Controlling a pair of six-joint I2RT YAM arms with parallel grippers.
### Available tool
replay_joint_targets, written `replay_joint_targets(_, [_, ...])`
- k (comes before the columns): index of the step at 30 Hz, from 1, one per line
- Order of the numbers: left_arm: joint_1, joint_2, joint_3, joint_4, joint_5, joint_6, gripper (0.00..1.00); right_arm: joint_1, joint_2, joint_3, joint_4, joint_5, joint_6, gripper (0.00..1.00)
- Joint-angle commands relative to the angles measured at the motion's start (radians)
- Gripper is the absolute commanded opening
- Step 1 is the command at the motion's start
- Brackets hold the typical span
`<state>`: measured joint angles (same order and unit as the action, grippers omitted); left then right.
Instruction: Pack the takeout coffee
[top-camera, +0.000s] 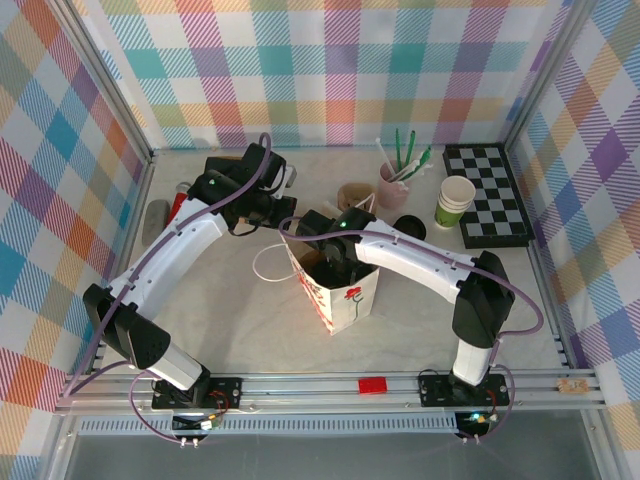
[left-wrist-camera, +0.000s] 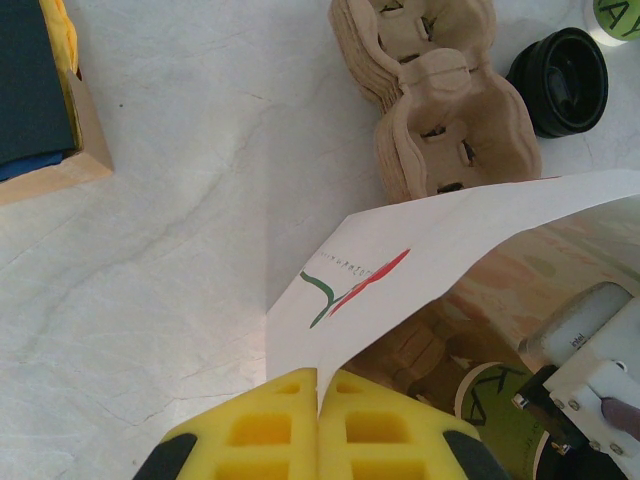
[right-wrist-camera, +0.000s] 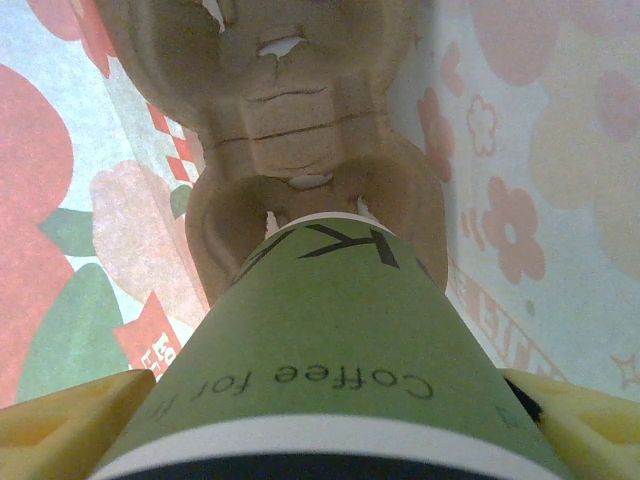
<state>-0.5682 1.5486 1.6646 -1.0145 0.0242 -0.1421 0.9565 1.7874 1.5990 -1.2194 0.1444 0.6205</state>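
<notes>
The takeout coffee, a green paper cup with a black lid at its near end, is held between my right gripper's yellow fingers. It hangs inside the white paper bag, base down over a pocket of a brown cardboard carrier lying in the bag. From the left wrist, the cup's green side shows through the bag's mouth. My left gripper is shut on the bag's top edge, holding it open. From above, my right gripper reaches down into the bag and my left gripper is at its far rim.
A stack of cardboard carriers and a loose black lid lie behind the bag. A lidless green cup, a pink cup of stirrers and a chessboard stand at the back right. A box sits at the back left.
</notes>
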Motion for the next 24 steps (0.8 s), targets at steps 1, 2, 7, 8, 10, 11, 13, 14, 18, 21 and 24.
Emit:
replay_joint_targets(1, [-0.007, -0.033, -0.003, 0.009, 0.003, -0.008, 0.0, -0.004, 0.012, -0.005, 0.001, -0.011, -0.006, 0.45])
replay_joint_targets(2, [-0.007, -0.035, -0.003, 0.008, 0.003, -0.008, 0.0, -0.004, 0.011, -0.01, 0.004, -0.011, -0.005, 0.45])
replay_joint_targets(7, [-0.007, -0.035, -0.003, 0.011, 0.005, -0.01, 0.0, -0.004, 0.017, -0.025, 0.017, -0.017, -0.008, 0.46])
replay_joint_targets(8, [-0.007, -0.036, -0.004, 0.011, 0.005, -0.01, 0.0, -0.004, 0.017, -0.026, 0.02, -0.018, -0.009, 0.45])
replay_joint_targets(10, [-0.007, -0.037, -0.005, 0.011, 0.006, -0.01, 0.0, -0.005, 0.017, -0.032, 0.027, -0.019, -0.009, 0.45])
replay_joint_targets(11, [-0.007, -0.038, -0.006, 0.011, 0.003, -0.01, 0.0, -0.005, 0.017, -0.033, 0.03, -0.019, -0.009, 0.45])
replay_joint_targets(13, [-0.007, -0.04, -0.008, 0.011, 0.003, -0.01, 0.0, -0.005, 0.018, -0.036, 0.035, -0.019, -0.013, 0.45])
replay_joint_targets(14, [-0.007, -0.041, -0.01, 0.013, 0.003, -0.01, 0.0, -0.006, 0.019, -0.038, 0.039, -0.02, -0.015, 0.45])
replay_joint_targets(18, [-0.007, -0.048, -0.018, 0.02, 0.006, -0.013, 0.0, -0.005, 0.018, -0.05, 0.06, -0.016, -0.016, 0.45])
replay_joint_targets(21, [-0.007, -0.05, -0.022, 0.021, 0.005, -0.013, 0.0, -0.006, 0.018, -0.059, 0.071, -0.014, -0.017, 0.45])
replay_joint_targets(24, [-0.007, -0.05, -0.02, 0.021, 0.005, -0.013, 0.0, -0.006, 0.021, -0.065, 0.078, -0.012, -0.017, 0.45])
